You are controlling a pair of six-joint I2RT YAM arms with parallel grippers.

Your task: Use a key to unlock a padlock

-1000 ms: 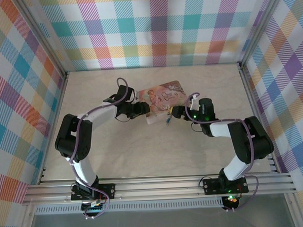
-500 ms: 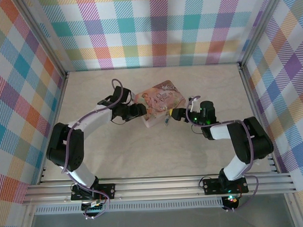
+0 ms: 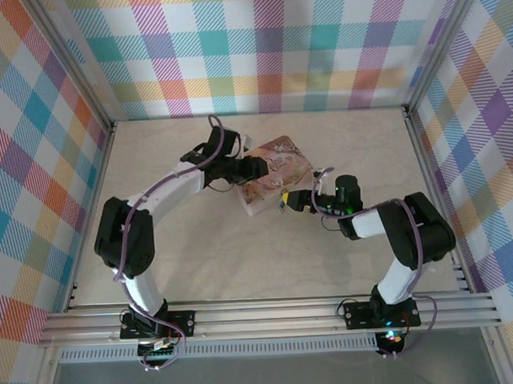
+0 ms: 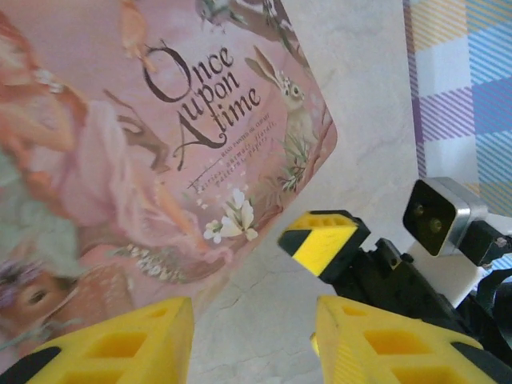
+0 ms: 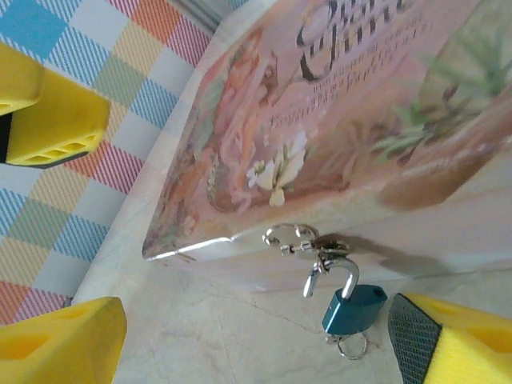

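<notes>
1. The padlock hangs from a silver clasp on the near side wall of the pink box. The box lies around the middle of the desk, nearer its far edge.
2. It is small, hard metal and probably light, so it should swing on the clasp at a touch. The smooth blue body looks slippery (pinch its flat faces, not the thin shackle).
3. The shackle is bright rounded wire. One leg seems free of the body, though I cannot be sure. A little wire ring dangles beneath.
4. The box is glossy and printed, with rounded corners.
5. The right gripper gapes wide and empty, the padlock just ahead. The left gripper is likewise parted and empty at the box's edge.
</notes>
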